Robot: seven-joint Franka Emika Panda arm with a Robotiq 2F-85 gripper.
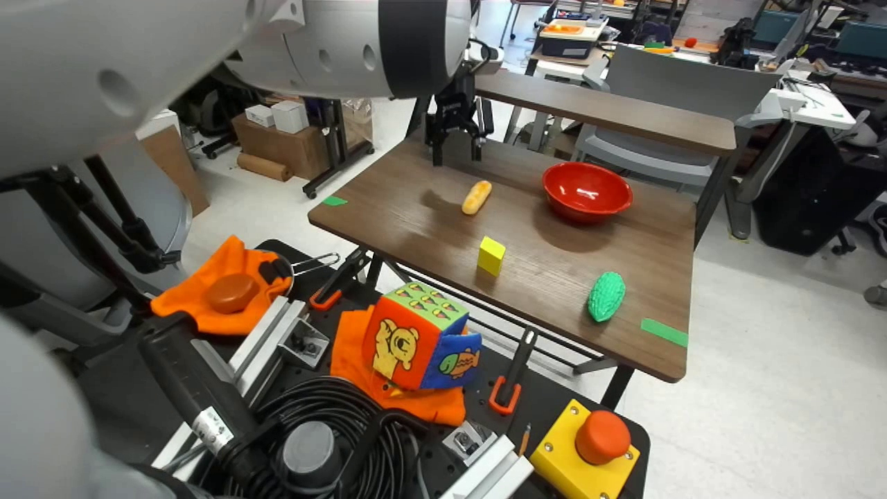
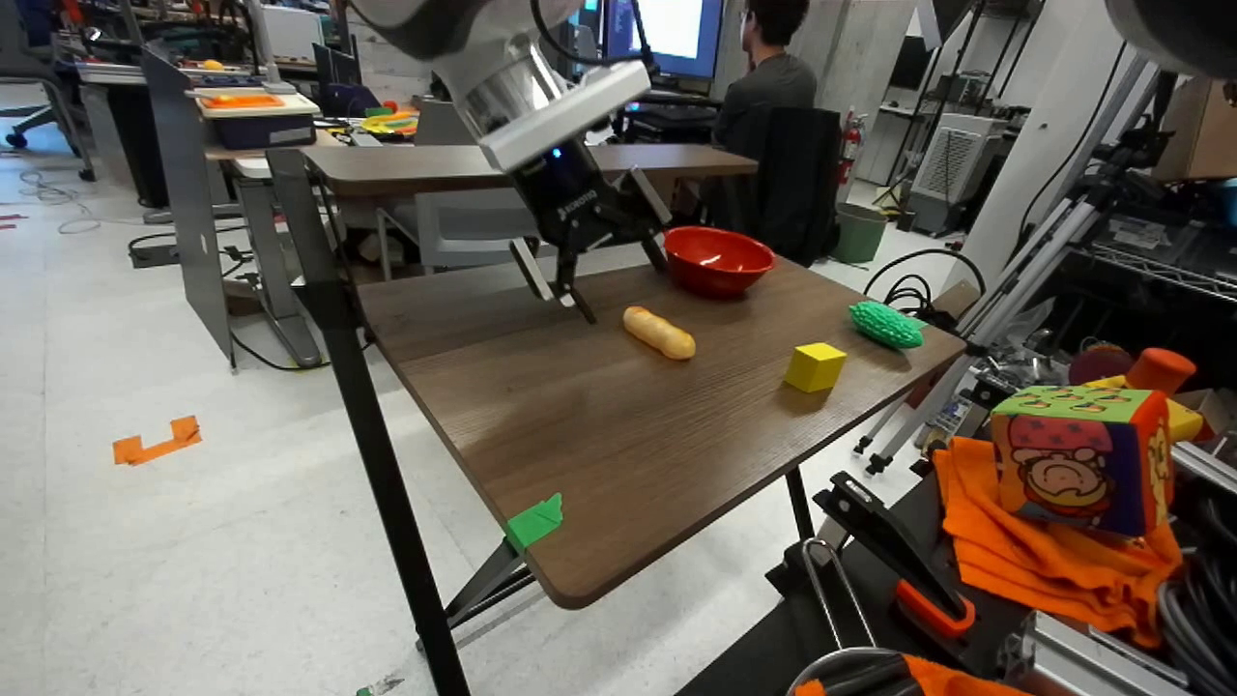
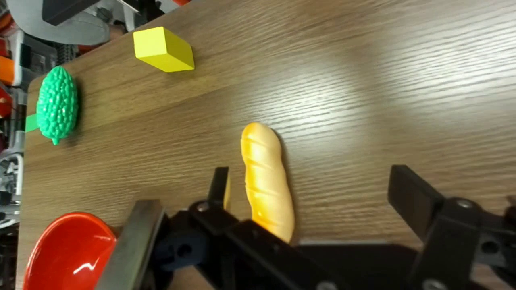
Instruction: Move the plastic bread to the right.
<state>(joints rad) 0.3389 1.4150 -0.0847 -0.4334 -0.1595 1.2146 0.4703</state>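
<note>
The plastic bread, a small yellow-orange loaf, lies on the brown table (image 1: 388, 197). It shows in both exterior views (image 1: 477, 197) (image 2: 659, 333) and near the middle of the wrist view (image 3: 266, 177). My gripper (image 1: 457, 154) is open and holds nothing. In the exterior views it hangs low over the table on the far side of the bread, apart from it; it also shows here (image 2: 621, 280). In the wrist view the bread appears between the spread fingers (image 3: 310, 181), closer to the left finger. The gripper's body hides the bread's near end there.
A red bowl (image 1: 582, 216) stands on the table, also at the wrist view's lower left (image 3: 76, 245). A yellow block (image 1: 491, 256) and a green rounded object (image 1: 607, 296) lie nearer the front edge. Another tabletop (image 1: 603, 114) stands behind this table.
</note>
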